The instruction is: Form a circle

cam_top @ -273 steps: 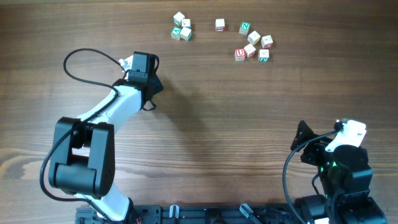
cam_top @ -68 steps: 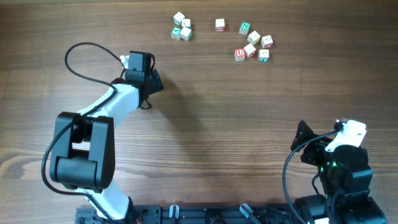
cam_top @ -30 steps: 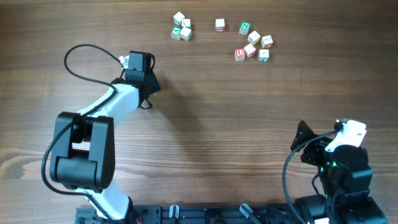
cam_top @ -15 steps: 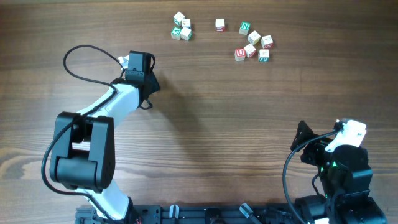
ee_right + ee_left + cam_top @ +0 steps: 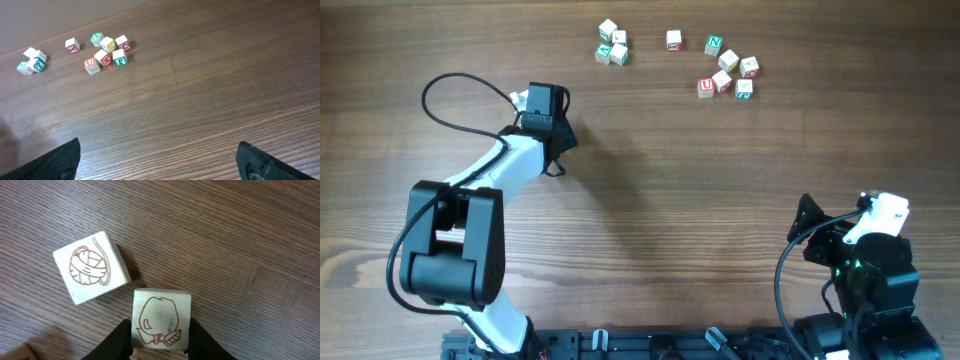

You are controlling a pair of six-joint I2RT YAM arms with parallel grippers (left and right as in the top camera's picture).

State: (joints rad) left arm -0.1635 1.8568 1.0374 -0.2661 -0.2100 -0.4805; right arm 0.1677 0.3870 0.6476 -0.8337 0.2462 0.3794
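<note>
Near the worktop's far edge, left of centre: the circle [image 5: 612, 45], a four-block clump. Well short of it, left gripper [image 5: 161, 334] pinches apple block [image 5: 160, 311], yarn block [image 5: 91, 274] just beside; lifted or resting, unclear. The right gripper [image 5: 160, 167] gapes wide, empty. Carry level; set down touching the clump, no nudging.

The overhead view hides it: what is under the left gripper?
Under the left gripper, the fingers clamp an apple cube; a yarn cube lies beside it on the table. The apple cube's lower edge is covered.
</note>
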